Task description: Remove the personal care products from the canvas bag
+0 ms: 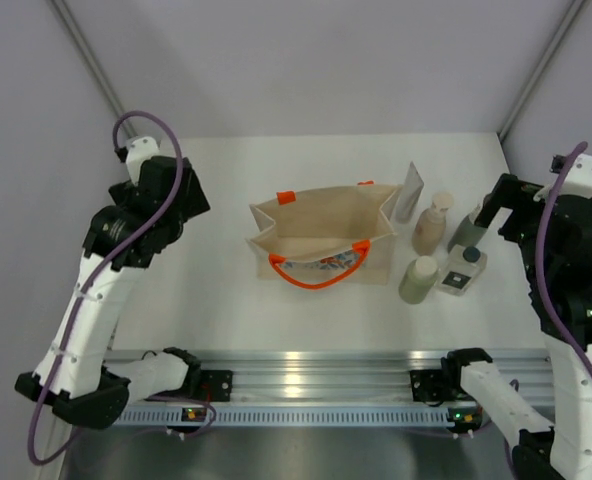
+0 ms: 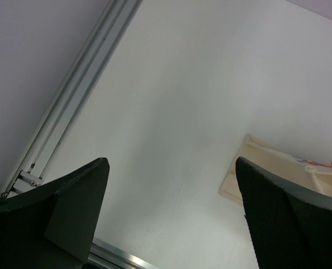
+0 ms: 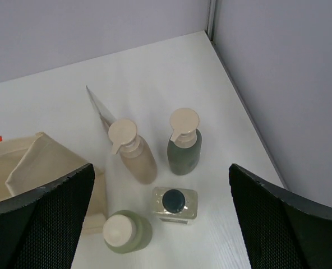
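The five personal care products stand on the table (image 1: 226,300) at centre right of the top view, just right of the canvas bag (image 1: 316,225). The flat silvery tube (image 1: 411,190) is on end beside the bag's right wall, with the tan bottle (image 1: 431,225), grey-green bottle (image 3: 184,148), sage bottle (image 1: 418,280) and dark-lidded square jar (image 3: 174,204) close together near it. All are outside the bag, so packing looks not yet begun.

Hazards. The products are closely spaced and the bottles are tall and narrow. The right gripper (image 3: 161,168) hangs above the group, jaws spread wide with nothing between them. A low sweep of that arm would likely topple one bottle into its neighbours. The tube, balanced on end, would probably fall at any nudge to the bag. The orange handles (image 1: 276,264) form loops that could catch a finger.

Containers. The bag stands open at frame centre, mouth up. Only pale lining shows inside, no product. The bottles and jar are capped, and their contents are not discernible.

The left gripper (image 2: 171,162), jaws likewise wide apart and empty, sits at mid left, well apart from the bag
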`<state>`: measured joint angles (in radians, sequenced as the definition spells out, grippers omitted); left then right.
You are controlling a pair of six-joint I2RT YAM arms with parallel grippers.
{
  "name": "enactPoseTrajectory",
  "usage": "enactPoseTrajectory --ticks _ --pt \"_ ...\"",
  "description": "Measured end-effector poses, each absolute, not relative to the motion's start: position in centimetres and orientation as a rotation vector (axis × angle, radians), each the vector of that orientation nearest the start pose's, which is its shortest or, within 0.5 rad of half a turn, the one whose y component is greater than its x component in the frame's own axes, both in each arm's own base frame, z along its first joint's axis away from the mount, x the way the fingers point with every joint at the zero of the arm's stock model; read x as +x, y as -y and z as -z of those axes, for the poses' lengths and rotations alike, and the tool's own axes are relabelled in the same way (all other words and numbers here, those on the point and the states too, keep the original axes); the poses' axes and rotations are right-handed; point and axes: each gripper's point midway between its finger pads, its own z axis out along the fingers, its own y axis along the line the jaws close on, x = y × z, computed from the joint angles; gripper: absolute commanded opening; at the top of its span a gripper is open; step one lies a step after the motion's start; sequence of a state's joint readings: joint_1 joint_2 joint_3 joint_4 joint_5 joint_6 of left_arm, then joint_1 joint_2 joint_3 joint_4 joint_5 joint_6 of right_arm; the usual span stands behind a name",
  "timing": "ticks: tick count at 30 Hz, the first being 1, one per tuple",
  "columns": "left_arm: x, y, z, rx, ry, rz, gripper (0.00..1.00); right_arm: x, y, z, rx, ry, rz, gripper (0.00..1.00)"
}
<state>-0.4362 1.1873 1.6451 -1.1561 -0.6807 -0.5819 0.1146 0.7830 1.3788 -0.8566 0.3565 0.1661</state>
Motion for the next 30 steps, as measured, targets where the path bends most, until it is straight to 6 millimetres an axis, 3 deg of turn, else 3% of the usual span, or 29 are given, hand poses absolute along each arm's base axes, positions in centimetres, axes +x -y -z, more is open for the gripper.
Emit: enactPoseTrajectory --ticks 3,8,13,19,30 --pt "25.5 1.0 -35.3 -0.509 -1.998 -0.19 0.99 21.5 2.7 -39.1 0.272 -1.815 0.116 1.0" --pt "22.6 -1.3 -37.2 -0.511 -1.911 -0.214 0.99 18.9 2.4 -37.4 0.205 -1.901 0.117 1.0" --pt "20.8 -2.9 -37.5 -0.482 -1.879 -0.264 0.99 16.0 2.9 -36.6 0.156 -1.922 0.153 1.0" --pt "19.6 -3.6 -37.3 -0.477 -1.863 -0.263 0.99 14.2 3.3 -36.9 0.16 -1.904 0.164 0.99" --pt "19.1 -3.7 -35.7 -0.507 -1.868 -0.247 0.99 13.4 3.9 -37.2 0.186 -1.875 0.181 1.0"
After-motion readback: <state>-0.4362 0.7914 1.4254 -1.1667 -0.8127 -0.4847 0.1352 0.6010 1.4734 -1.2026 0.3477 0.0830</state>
